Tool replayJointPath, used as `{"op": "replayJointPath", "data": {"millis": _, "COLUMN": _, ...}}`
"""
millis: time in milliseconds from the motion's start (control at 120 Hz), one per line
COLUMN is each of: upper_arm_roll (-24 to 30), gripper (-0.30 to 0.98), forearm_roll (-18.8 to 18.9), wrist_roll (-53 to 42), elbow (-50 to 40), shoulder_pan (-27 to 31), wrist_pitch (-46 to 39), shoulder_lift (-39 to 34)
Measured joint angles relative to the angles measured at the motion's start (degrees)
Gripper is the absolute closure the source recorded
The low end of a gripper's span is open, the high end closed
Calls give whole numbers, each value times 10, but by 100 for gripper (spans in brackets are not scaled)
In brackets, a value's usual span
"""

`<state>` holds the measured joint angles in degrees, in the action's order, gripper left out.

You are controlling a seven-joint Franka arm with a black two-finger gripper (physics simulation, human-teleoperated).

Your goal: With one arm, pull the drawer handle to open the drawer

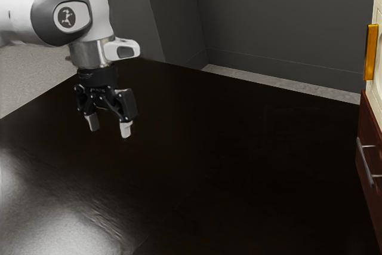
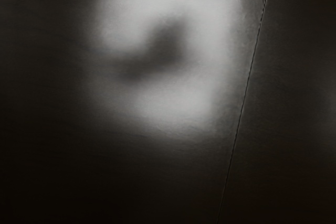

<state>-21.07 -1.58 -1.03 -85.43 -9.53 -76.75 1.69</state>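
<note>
My gripper (image 1: 108, 129) points down over the dark table near the exterior view's left, its two light fingertips apart with nothing between them. Far from it, at the exterior view's right edge, stands a reddish-brown drawer front (image 1: 367, 125) with a silver bar handle (image 1: 364, 162). The gripper and the handle are widely separated. How the drawer sits in its cabinet is partly cut off by the picture's edge. In the wrist view, the dark tabletop (image 2: 131, 182) carries a bright reflection and a thin seam.
A cream cabinet part (image 1: 375, 100) with an orange-yellow handle (image 1: 370, 52) rises above the brown drawer front. The dark table (image 1: 239, 159) stretches between the gripper and the cabinet. Grey walls (image 1: 286, 22) stand behind the table.
</note>
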Motion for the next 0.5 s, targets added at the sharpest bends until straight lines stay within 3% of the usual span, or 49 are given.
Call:
{"op": "replayJointPath", "data": {"millis": 217, "upper_arm_roll": 0, "gripper": 0, "forearm_roll": 0, "wrist_roll": -3, "elbow": 0, "shoulder_pan": 38, "wrist_pitch": -71, "shoulder_lift": 0}}
{"op": "replayJointPath", "data": {"millis": 375, "upper_arm_roll": 0, "gripper": 0, "forearm_roll": 0, "wrist_roll": -5, "elbow": 7, "shoulder_pan": 17, "wrist_pitch": -91, "shoulder_lift": 0}}
{"op": "replayJointPath", "data": {"millis": 500, "upper_arm_roll": 4, "gripper": 0, "forearm_roll": -2, "wrist_roll": -5, "elbow": 94, "shoulder_pan": -12, "wrist_pitch": -73, "shoulder_lift": -3}}
